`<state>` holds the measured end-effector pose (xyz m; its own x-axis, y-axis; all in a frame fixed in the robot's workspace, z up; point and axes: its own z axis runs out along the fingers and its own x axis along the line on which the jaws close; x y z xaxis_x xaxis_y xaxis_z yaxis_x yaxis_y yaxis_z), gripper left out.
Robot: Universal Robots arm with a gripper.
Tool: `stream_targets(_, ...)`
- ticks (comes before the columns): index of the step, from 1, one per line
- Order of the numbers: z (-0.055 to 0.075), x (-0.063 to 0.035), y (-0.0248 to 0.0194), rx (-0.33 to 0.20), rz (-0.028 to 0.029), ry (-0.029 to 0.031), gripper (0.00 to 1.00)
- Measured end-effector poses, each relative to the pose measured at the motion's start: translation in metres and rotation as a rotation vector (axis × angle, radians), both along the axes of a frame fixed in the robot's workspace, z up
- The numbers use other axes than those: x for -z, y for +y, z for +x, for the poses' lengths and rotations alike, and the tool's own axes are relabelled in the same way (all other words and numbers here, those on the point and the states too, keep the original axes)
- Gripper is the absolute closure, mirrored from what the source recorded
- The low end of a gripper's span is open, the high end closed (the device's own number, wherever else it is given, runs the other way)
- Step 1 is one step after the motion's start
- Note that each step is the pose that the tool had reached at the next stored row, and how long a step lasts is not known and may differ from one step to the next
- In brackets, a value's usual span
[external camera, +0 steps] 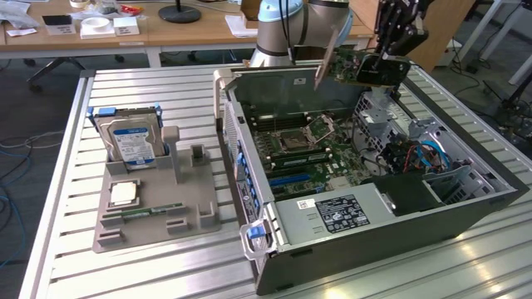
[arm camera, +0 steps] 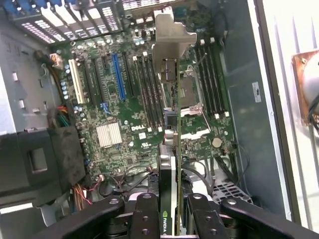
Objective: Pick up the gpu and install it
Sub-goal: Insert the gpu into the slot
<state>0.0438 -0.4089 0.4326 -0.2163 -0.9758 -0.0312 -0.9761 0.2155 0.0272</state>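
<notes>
I have the gpu [external camera: 359, 67] [arm camera: 170, 149] clamped in the pincer [external camera: 384, 59] [arm camera: 172, 209], its jaws drawn narrow against the card's two faces. The card hangs in the air above the case [external camera: 465, 205], over the end away from the power supply [external camera: 332, 215]. It is higher than the case's rim and touches nothing else.

From the wrist I see the card edge-on, with its silver bracket [arm camera: 172, 35] leading. It sits over the motherboard [external camera: 308, 146] [arm camera: 114, 99] inside the case, roughly above the processor socket [arm camera: 192, 94]. The blue slot [arm camera: 119, 77] lies apart from the card's line, with memory slots [arm camera: 149, 84] between them.

The case's top face is open, with walls on every side. Cables [external camera: 415, 156] crowd the side toward the exterior view's right.

Beside the case, toward the exterior view's left, a grey tray [external camera: 149, 230] sits on the desk [external camera: 166, 268] with a hard drive [external camera: 129, 140] standing upright in it.
</notes>
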Motion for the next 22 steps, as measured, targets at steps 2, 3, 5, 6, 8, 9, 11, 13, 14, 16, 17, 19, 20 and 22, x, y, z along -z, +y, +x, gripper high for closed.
stream_targets(2, 0.0, 0.0001, 0.0, -0.019, 0.0, 0.0, 0.73)
stream_targets(3, 0.0, 0.0001, 0.0, -0.028, 0.0, 0.0, 0.73)
stream_targets(5, 0.0, 0.0002, 0.0, -0.038, 0.0, 0.0, 0.73)
stream_targets(6, 0.0, 0.0002, 0.0, -0.041, 0.0, 0.0, 0.73)
stream_targets(8, 0.0, 0.0002, 0.0, -0.044, 0.0, 0.0, 0.73)
stream_targets(9, 0.0, 0.0002, 0.0, -0.045, -0.0001, 0.0001, 0.73)
stream_targets(11, 0.0, 0.0002, 0.0, -0.046, 0.0, 0.0001, 0.73)
stream_targets(13, 0.0, 0.0002, 0.0, -0.046, 0.0, 0.0001, 0.73)
stream_targets(14, 0.0, 0.0002, 0.0, -0.047, 0.0, 0.0, 0.73)
stream_targets(16, 0.0, 0.0002, 0.0, -0.047, 0.0, 0.0, 0.73)
stream_targets(17, 0.0, 0.0002, 0.0, -0.047, 0.0, 0.0001, 0.73)
stream_targets(19, 0.0, 0.0002, 0.0, -0.047, 0.0, 0.0, 0.73)
stream_targets(20, 0.0, 0.0002, 0.0, -0.048, -0.0001, 0.0, 0.73)
stream_targets(22, 0.0, 0.0003, 0.0, -0.052, 0.0001, 0.0, 0.73)
